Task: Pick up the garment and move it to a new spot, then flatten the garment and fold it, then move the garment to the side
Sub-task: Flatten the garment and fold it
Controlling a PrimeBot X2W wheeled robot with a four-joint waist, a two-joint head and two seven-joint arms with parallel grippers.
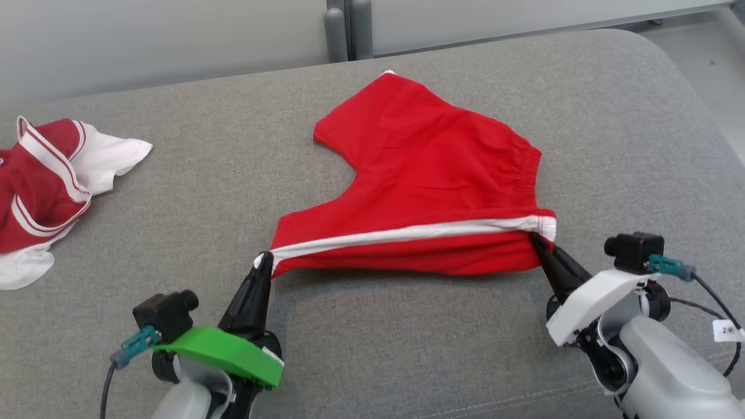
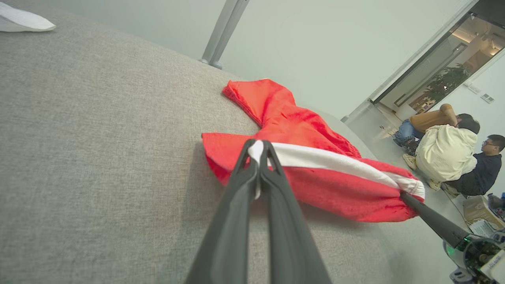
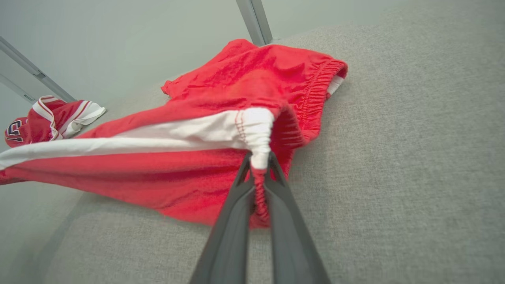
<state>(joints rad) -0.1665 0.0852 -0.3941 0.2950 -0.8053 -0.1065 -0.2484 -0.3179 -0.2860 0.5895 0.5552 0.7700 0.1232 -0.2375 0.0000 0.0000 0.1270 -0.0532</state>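
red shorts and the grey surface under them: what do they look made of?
The red shorts: thin, soft matte cloth, likely cotton or a polyester blend; it creases and sags, the waistband is gathered elastic, and the white side stripe looks sewn in. The grey surface: coarse matte woven upholstery with a visible weave; probably padded, can't confirm.

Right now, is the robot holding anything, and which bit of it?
Yes, the red shorts. The left gripper pinches the white stripe at the leg hem; the right gripper pinches it at the elastic waistband.
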